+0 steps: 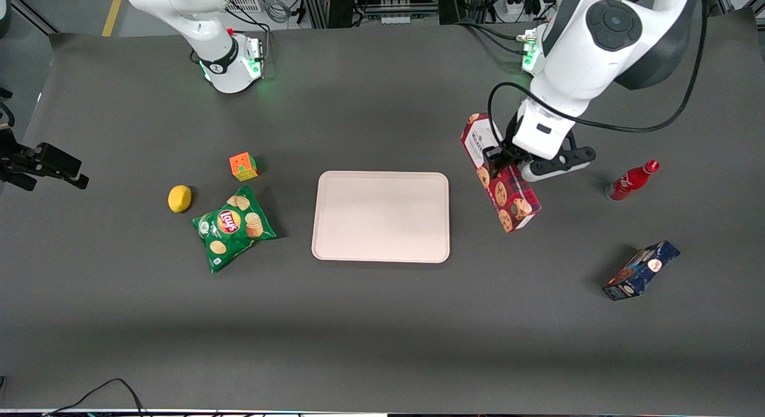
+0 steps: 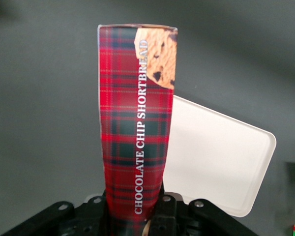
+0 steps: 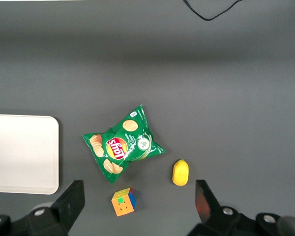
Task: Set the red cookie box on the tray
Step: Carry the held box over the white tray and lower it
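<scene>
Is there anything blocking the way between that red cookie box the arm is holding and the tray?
Nothing visible. The gripper holds the red cookie box just beside the tray, with only bare table between them.

Front view high, overhead; wrist views close; tray (image 1: 381, 217) shared.

Surfaces: mostly matt, few glossy bits.

Gripper (image 1: 501, 158) was matt black plastic, clamped on the red cookie box (image 1: 499, 173), a printed carton with a slight sheen. The tray (image 1: 381, 216) beside the gripper looked like smooth matt plastic. Table (image 1: 382, 321) cover under it was dull dark grey, cloth-like. Soda bottle (image 1: 631, 180) near the gripper was glossy red. Chip bag (image 1: 233, 227), well apart toward the parked arm's end, was shiny crinkled foil.
</scene>
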Action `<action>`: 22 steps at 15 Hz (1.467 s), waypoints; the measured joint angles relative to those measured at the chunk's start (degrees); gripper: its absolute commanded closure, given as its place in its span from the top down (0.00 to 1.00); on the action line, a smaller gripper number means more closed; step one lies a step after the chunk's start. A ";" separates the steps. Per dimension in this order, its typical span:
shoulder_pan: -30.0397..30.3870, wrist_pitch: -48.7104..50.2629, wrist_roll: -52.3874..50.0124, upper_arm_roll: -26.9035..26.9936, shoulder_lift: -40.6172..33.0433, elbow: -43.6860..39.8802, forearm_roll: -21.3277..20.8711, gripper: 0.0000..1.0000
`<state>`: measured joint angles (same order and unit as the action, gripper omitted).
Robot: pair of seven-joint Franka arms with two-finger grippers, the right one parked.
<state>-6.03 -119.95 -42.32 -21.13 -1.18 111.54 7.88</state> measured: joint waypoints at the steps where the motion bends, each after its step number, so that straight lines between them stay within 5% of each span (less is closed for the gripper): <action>1: -0.63 1.04 1.02 0.12 1.70 -2.21 -1.07 0.00; 6: -7.19 5.97 0.26 0.09 15.71 -16.51 -9.59 0.00; 12: -12.99 2.64 -5.51 0.11 28.55 -19.52 -20.39 0.00; 22: -13.87 -12.72 -9.34 0.31 35.06 -10.69 -21.67 0.00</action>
<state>-19.90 -132.67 -51.66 -20.82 33.88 100.85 -13.79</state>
